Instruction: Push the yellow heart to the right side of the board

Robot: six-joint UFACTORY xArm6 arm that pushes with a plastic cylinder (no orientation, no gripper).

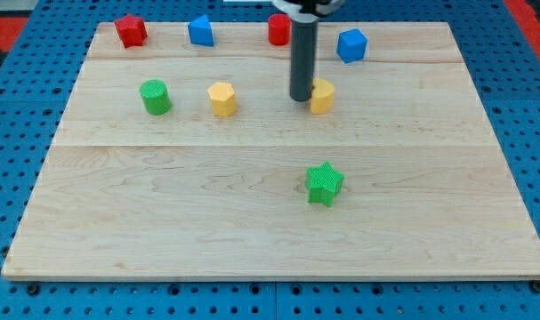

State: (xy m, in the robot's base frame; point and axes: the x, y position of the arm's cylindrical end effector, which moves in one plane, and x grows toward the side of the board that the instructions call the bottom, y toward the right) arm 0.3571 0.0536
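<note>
A yellow block [323, 96], which looks like the heart, lies in the upper middle of the wooden board [270, 222]. My tip [302, 99] stands right against its left side, touching it or nearly so; the rod hides the block's left edge. A second yellow block [222, 98], roughly hexagonal, lies further to the view's left in the same row.
A green cylinder [155, 96] sits left of the yellow blocks. Along the top edge lie a red block [131, 30], a blue block [201, 31], a red cylinder [278, 28] partly behind the rod, and a blue cube [351, 44]. A green star [324, 183] lies below the heart.
</note>
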